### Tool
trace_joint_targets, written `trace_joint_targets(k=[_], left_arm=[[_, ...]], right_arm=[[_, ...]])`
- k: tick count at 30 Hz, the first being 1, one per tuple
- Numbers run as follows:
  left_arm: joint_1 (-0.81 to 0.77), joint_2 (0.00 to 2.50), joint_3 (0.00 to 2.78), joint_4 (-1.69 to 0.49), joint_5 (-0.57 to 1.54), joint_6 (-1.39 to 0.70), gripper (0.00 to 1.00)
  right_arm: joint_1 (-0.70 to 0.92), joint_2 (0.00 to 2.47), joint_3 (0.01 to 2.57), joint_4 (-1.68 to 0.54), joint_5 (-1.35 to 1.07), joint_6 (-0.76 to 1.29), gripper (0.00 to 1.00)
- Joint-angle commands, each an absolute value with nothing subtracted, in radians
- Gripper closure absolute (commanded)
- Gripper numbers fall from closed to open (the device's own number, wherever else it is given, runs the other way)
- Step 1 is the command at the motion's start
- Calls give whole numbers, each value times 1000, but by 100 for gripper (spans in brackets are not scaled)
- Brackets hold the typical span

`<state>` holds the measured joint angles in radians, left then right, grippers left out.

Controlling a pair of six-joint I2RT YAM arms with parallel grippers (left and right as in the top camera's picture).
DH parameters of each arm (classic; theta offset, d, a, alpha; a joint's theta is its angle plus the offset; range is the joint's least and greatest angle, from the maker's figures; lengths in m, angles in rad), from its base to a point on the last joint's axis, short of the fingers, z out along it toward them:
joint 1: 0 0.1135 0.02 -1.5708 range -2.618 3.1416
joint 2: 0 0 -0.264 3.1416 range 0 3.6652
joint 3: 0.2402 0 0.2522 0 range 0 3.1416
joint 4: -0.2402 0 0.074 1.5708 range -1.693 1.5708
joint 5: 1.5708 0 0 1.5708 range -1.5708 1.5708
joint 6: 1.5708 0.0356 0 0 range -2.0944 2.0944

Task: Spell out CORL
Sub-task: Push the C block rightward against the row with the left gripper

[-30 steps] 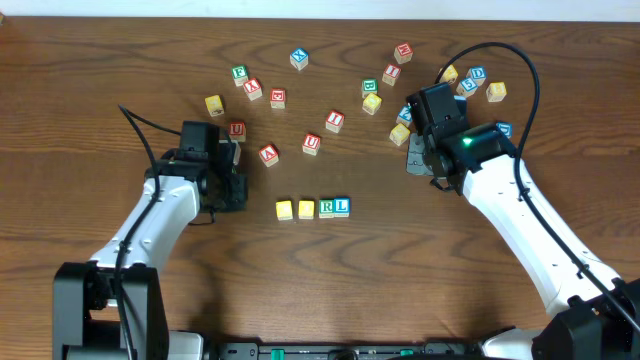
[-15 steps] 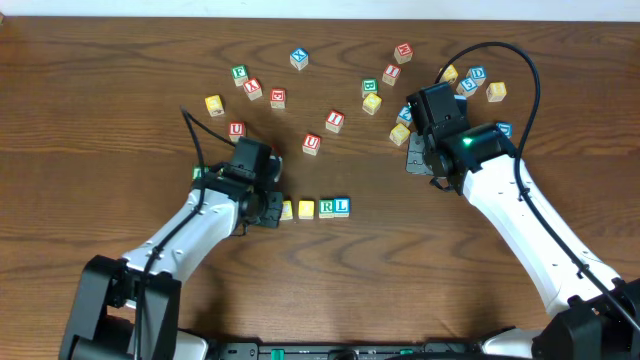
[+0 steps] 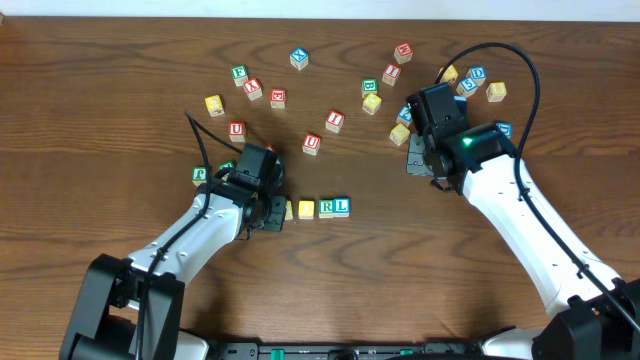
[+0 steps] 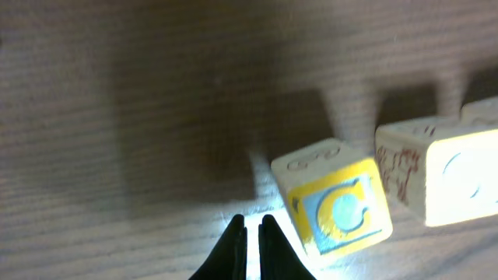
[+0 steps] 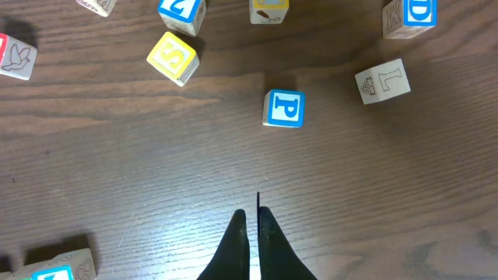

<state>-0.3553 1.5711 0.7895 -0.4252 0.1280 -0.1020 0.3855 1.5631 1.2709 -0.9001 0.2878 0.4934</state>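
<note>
The left arm reaches low toward the table's middle. The left gripper point(image 4: 249, 222), pinched shut on nothing, sits just left of the yellow-faced wooden C cube point(image 4: 338, 208). That cube starts a row of 4 square-edged blocks with the second yellow-faced cube point(image 3: 306, 209), green R cube point(image 3: 327, 208) and blue L cube point(image 3: 342, 206). The right gripper point(image 5: 250, 214), shut and empty, hangs over the grained brown table point(image 5: 117, 171) near a blue P cube point(image 5: 284, 108).

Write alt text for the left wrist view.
The left gripper, jaws shut, hangs low over the wooden table, close beside a tilted yellow-faced cube bearing a yellow C. A second cube, washed out by glare, sits just beyond it at the frame's right side.
</note>
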Motion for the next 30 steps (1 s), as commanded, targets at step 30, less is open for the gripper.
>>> trace_joint_targets(k=[30], left_arm=[[-360, 1575, 780, -380, 246, -133, 92]], right_arm=[[379, 1549, 1290, -901, 305, 511, 99]])
